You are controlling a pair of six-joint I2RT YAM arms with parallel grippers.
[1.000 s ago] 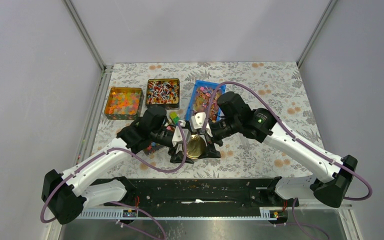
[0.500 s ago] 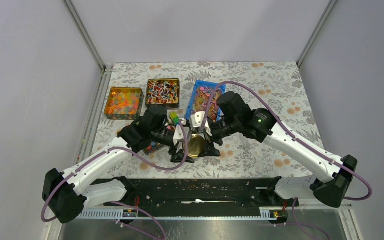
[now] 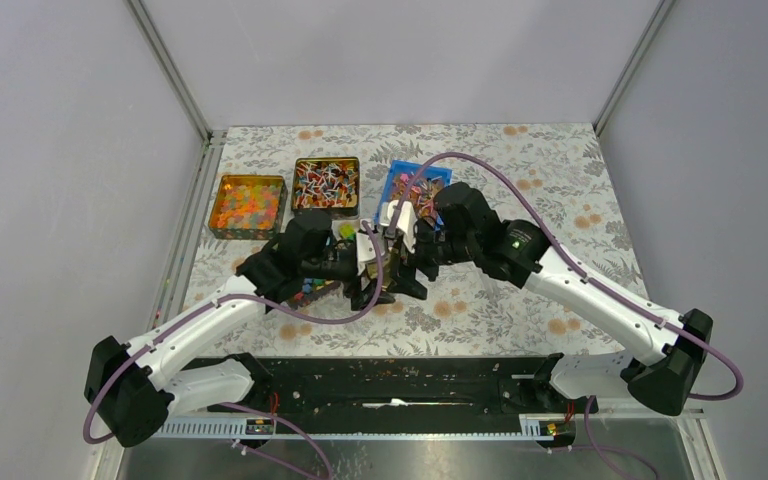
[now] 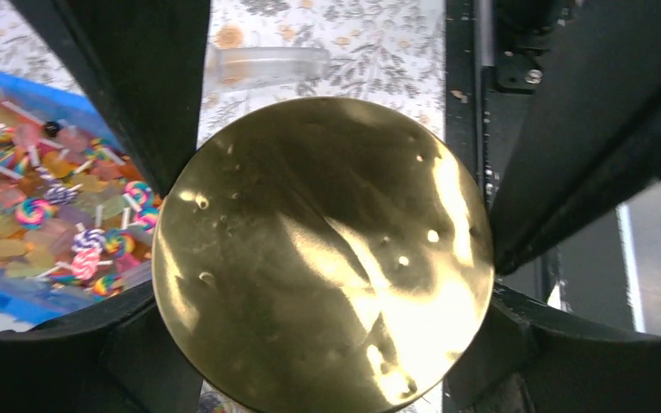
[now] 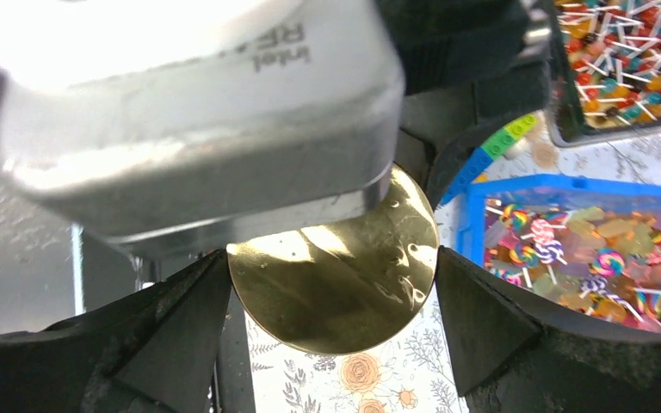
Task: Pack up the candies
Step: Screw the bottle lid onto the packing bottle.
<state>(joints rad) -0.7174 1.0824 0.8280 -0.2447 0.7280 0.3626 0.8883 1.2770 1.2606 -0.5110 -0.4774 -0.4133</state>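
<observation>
The left gripper [image 4: 336, 206] and right gripper [image 5: 331, 275], jaws wide, each clamp the same gold disc [image 4: 293, 301] by its rim, probably a handover. The candies [image 3: 425, 190] wait in the blue tray [image 3: 396, 176] at its 12 o'clock.

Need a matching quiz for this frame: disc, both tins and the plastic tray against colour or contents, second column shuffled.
Things:
1. disc
2. left tin
3. middle tin
4. plastic tray

Colour or contents:
a. blue, holds swirl lollipops
b. packed with small sweets on white sticks
c. gold and shiny
d. holds orange and yellow balls

Pairs: 1-c, 2-d, 3-b, 4-a
</observation>
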